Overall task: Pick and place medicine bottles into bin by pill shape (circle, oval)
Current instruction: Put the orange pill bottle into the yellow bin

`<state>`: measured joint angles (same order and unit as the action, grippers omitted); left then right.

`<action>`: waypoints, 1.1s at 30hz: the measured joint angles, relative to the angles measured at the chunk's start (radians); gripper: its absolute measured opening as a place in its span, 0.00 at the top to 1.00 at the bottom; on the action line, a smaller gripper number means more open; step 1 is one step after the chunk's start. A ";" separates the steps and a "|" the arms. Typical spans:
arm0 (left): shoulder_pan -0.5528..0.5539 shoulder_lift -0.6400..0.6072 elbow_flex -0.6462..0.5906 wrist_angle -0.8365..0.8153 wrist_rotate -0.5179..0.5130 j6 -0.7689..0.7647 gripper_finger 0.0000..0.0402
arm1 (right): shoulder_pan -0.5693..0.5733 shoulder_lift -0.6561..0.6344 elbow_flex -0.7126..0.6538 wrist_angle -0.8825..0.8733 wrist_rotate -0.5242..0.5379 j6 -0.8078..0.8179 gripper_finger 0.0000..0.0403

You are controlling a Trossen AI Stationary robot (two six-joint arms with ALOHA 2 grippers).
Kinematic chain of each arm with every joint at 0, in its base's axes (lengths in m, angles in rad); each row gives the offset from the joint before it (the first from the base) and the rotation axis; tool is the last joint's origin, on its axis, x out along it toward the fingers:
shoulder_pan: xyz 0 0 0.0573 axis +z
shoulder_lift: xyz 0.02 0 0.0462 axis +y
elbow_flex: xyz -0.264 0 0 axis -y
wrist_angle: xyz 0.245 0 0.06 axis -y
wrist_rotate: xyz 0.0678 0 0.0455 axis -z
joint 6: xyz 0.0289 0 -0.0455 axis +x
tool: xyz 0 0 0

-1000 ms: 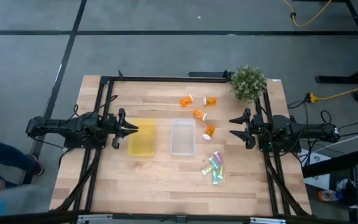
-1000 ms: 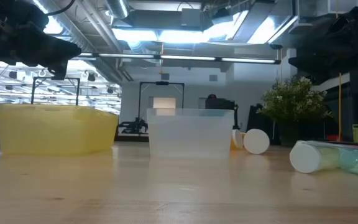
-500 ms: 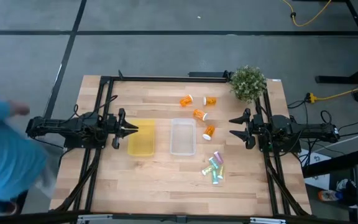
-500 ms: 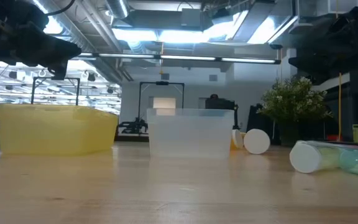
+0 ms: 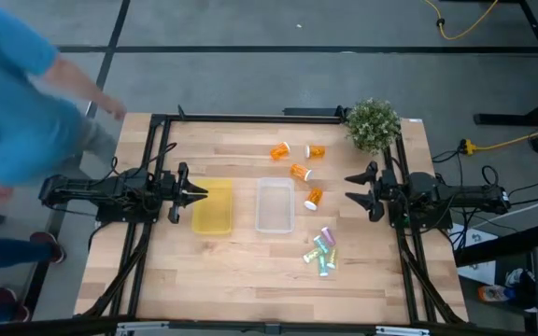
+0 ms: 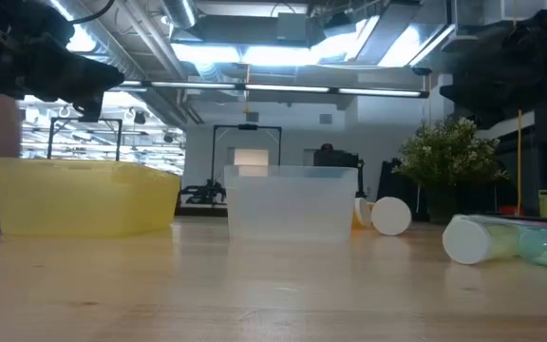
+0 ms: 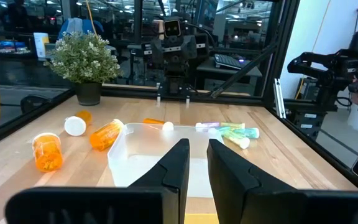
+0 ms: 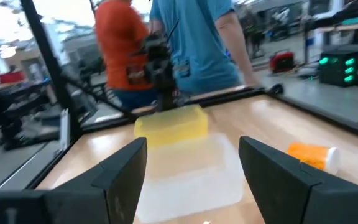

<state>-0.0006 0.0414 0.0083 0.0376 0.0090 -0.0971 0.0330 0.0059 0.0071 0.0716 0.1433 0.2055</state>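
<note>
Several orange bottles with white caps lie on their sides at the far middle of the table (image 5: pixel 300 172), one of them (image 5: pixel 314 197) beside the clear tray (image 5: pixel 260 205). A cluster of pale green-teal bottles (image 5: pixel 323 252) lies nearer, to the right of it. The yellow tray (image 5: pixel 195 207) stands left of the clear one. My left gripper (image 5: pixel 202 193) hovers nearly closed and empty at the yellow tray's left side. My right gripper (image 5: pixel 347 188) is open and empty, right of the orange bottles.
A green potted plant (image 5: pixel 373 124) stands at the far right corner. A black frame (image 5: pixel 250 117) runs along the far edge and both sides. A person in a blue top (image 5: pixel 17 93) stands off the table's far left corner.
Both arms have kept still. A person in blue has come along the table's left side from the near end toward its far left corner.
</note>
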 joint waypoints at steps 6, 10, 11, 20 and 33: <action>0.000 0.000 0.000 0.000 0.000 0.000 0.87 | 0.000 0.000 0.000 0.023 0.020 0.027 0.36; 0.000 0.000 0.000 0.000 0.000 0.000 0.87 | 0.000 0.000 0.000 0.039 0.020 0.036 0.36; 0.000 0.000 0.000 0.000 0.000 0.000 0.87 | 0.000 0.000 0.000 0.053 0.020 0.052 0.36; 0.000 0.000 0.000 0.000 0.000 0.000 0.87 | 0.000 0.000 0.000 0.213 0.159 0.104 0.36; 0.000 0.000 0.000 0.000 0.000 0.000 0.87 | 0.000 0.000 0.000 0.295 0.410 0.157 0.36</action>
<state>-0.0006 0.0414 0.0084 0.0376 0.0088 -0.0969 0.0326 0.0063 0.0071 0.3669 0.5531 0.3621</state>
